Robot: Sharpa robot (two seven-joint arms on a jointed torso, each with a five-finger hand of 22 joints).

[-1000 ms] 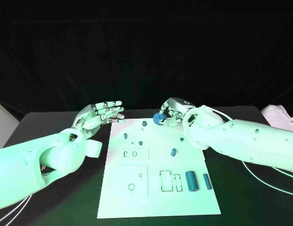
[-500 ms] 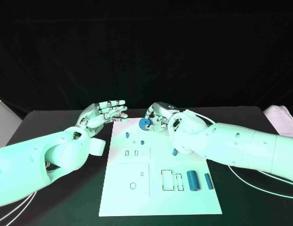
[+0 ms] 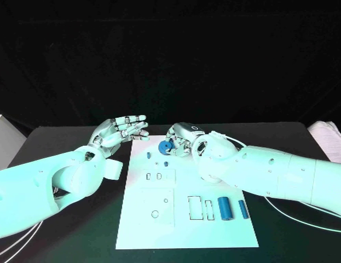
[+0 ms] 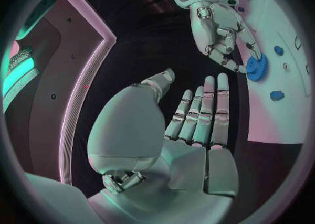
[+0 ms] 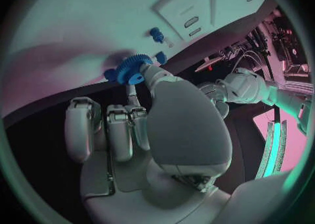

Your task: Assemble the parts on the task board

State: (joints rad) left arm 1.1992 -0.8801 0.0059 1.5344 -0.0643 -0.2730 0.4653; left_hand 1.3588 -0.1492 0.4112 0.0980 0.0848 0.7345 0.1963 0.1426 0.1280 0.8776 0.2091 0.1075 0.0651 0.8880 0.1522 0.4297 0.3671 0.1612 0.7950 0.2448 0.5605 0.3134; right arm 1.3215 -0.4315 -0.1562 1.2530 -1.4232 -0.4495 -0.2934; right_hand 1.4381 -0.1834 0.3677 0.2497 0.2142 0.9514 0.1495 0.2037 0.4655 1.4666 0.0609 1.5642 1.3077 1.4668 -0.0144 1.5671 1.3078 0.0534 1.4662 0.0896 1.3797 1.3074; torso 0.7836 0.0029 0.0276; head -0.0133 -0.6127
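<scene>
Board (image 3: 188, 219) is lying white across the middle of my black table (image 3: 288, 224), carrying two blue cylinders (image 3: 224, 209) near its right edge. My right hand (image 3: 188, 140) is hovering over the board's far end, pinching a blue gear (image 3: 166, 146) in its fingertips. My left hand (image 3: 123, 130) is holding nothing beside the board's far left corner, fingers straight and spread.

White smooth-shelled arms; silver segmented left hand (image 3: 121, 131), right hand (image 3: 188, 138).
</scene>
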